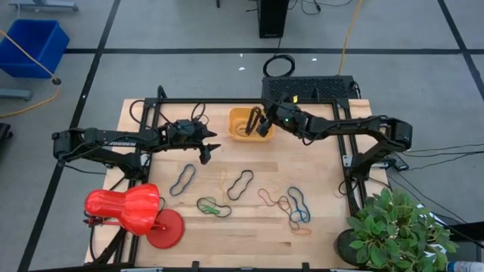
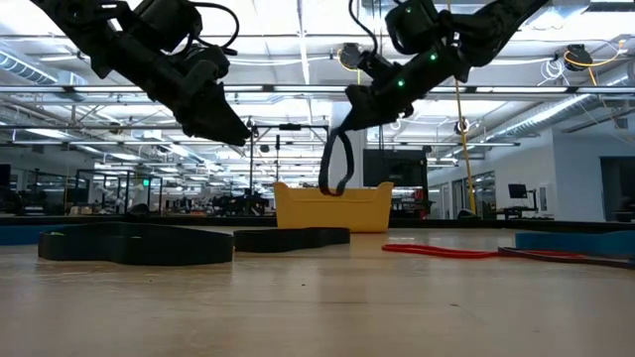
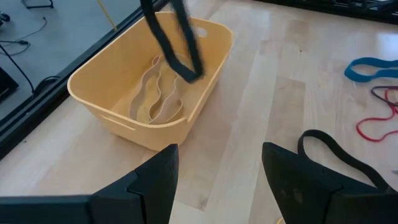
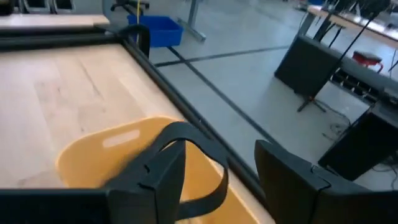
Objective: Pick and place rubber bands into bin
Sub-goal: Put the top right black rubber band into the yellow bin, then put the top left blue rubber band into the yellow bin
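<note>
Right gripper (image 2: 349, 124) fingers are apart, a black rubber band (image 2: 336, 167) hanging loose from one of them above the bin (image 2: 332, 210); the band has yet to drop in. Left gripper (image 1: 205, 154), beside the bin, hangs open, empty.

Over the yellow bin (image 1: 240, 133), the right gripper (image 1: 264, 121) and its dangling black rubber band (image 2: 337, 164) block entry from above. The left gripper (image 1: 206, 151) hovers beside the bin, over bare wood. The red lamp (image 1: 125, 209) and potted plant (image 1: 397, 227) crowd the near corners.
</note>
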